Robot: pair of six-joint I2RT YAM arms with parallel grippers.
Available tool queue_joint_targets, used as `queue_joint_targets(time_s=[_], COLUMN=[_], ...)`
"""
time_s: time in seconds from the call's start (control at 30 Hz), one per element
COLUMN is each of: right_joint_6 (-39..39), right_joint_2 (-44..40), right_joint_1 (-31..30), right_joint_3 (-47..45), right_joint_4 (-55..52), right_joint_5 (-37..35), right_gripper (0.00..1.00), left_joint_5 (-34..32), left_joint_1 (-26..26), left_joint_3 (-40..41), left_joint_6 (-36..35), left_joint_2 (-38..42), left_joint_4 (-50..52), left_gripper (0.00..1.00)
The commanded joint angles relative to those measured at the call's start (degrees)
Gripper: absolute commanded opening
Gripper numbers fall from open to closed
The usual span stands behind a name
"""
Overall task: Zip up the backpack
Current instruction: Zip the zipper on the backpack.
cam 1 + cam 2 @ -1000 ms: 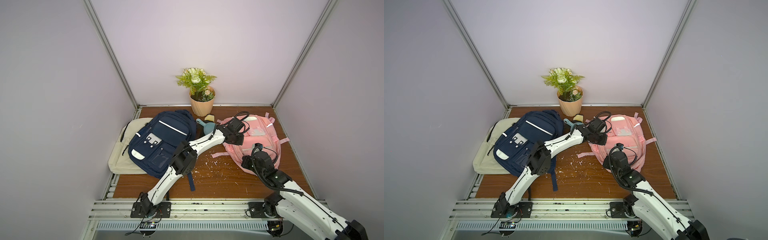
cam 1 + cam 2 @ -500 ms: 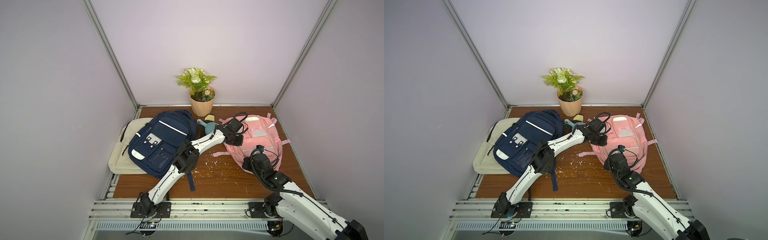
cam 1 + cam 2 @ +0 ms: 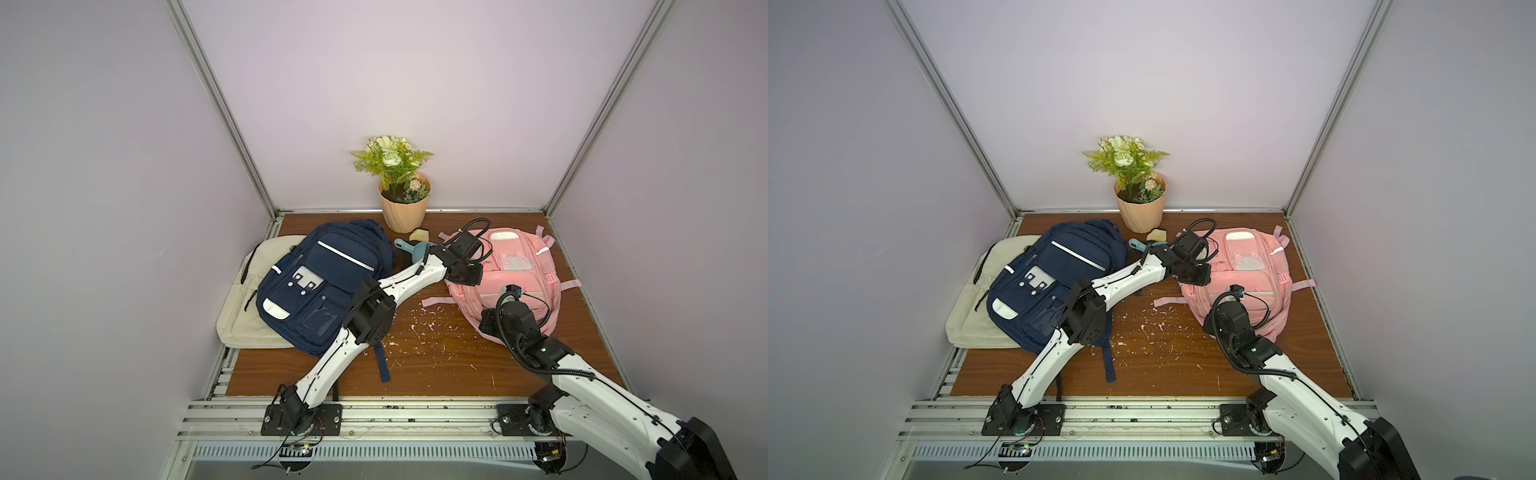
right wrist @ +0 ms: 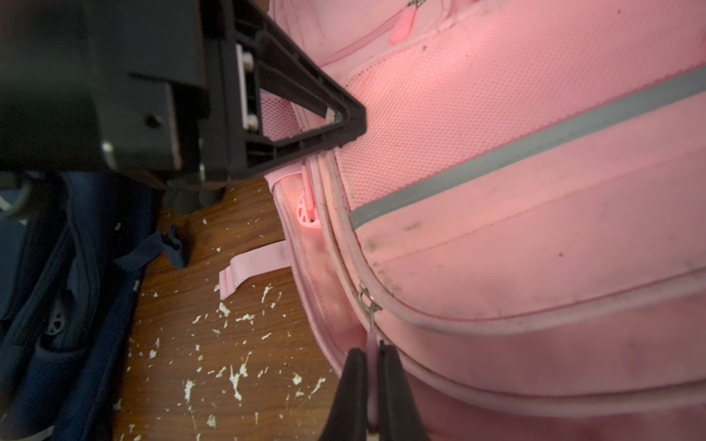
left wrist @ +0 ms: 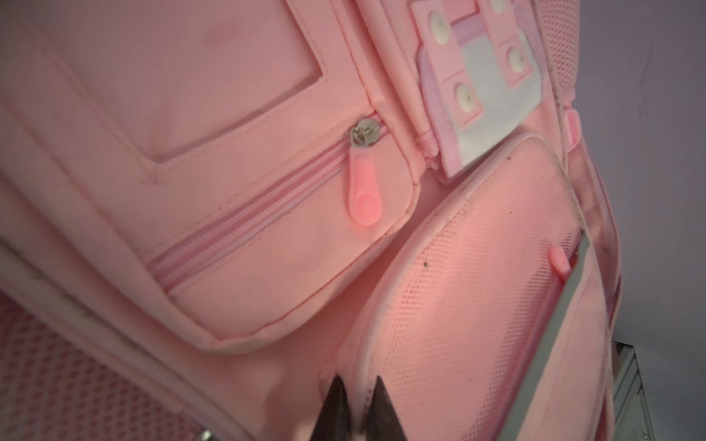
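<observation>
One wooden surface (image 3: pixel 436 365) carries the pink backpack (image 3: pixel 536 274), lying flat at its right side. Left pincer (image 5: pixel 358 382) straddles the bag's piped edge, tips barely apart; whether it grips, I cannot tell. Right pincer (image 4: pixel 371 357) is clamped on the pink zipper pull (image 4: pixel 371 340) at the bag's side.

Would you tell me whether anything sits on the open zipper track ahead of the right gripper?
Yes: the left gripper sits at the pink backpack's open seam further along, and a pink disc shows in the gap.
</observation>
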State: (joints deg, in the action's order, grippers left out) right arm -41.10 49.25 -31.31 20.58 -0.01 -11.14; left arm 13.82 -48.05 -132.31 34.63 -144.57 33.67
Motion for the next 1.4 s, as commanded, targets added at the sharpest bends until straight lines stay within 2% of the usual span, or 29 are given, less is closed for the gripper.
queue_joint_targets(time_s=[0.0, 0.13, 0.23, 0.6, 0.7, 0.83, 0.97, 1.17, 1.23, 1.37], right_joint_6=[1.6, 1.4, 2.6, 3.6, 3.6, 3.7, 3.1, 1.5, 0.6, -1.3], right_joint_2=[1.1, 4.5, 6.2, 5.1, 5.2, 5.9, 4.6, 5.0, 4.5, 0.7], right_joint_1=[-1.2, -1.3, -1.6, -6.0, -6.9, -7.7, -7.8, -7.9, -7.9, -7.8], right_joint_3=[0.2, 0.6, 0.7, -2.9, -3.2, -2.9, -2.8, -2.3, -2.8, -3.8], right_joint_4=[2.2, 6.0, 8.5, 12.6, 12.8, 12.5, 11.2, 3.7, 1.0, -2.7], right_joint_5=[7.3, 7.2, 8.5, 6.4, 5.0, 3.6, 1.7, -2.3, -3.8, -6.7], right_gripper=[0.00, 0.00, 0.00, 0.00, 0.00, 0.00, 0.00, 0.00, 0.00, 0.00], left_joint_5=[-8.9, -7.4, -5.4, -2.4, -1.5, -1.1, -4.2, -8.2, -10.0, -13.4], left_joint_1=[4.6, 2.5, 1.4, -3.0, -4.3, -5.0, -4.9, -2.0, -0.5, 1.9], left_joint_3=[7.5, 31.0, 38.4, 44.9, 45.1, 44.4, 42.1, 32.5, 28.1, 20.5], left_joint_6=[0.9, 5.6, 7.9, 10.9, 11.3, 12.1, 10.9, 6.6, 4.3, 0.2], left_joint_2=[6.6, 19.8, 24.0, 24.0, 22.6, 20.3, 19.4, 17.2, 16.1, 13.2], left_joint_4=[-3.1, -17.0, -22.0, -28.2, -28.9, -28.3, -24.8, -17.1, -13.6, -7.5], left_gripper=[0.35, 0.59, 0.62, 0.60, 0.55, 0.42, 0.32, 0.04, 0.00, 0.00])
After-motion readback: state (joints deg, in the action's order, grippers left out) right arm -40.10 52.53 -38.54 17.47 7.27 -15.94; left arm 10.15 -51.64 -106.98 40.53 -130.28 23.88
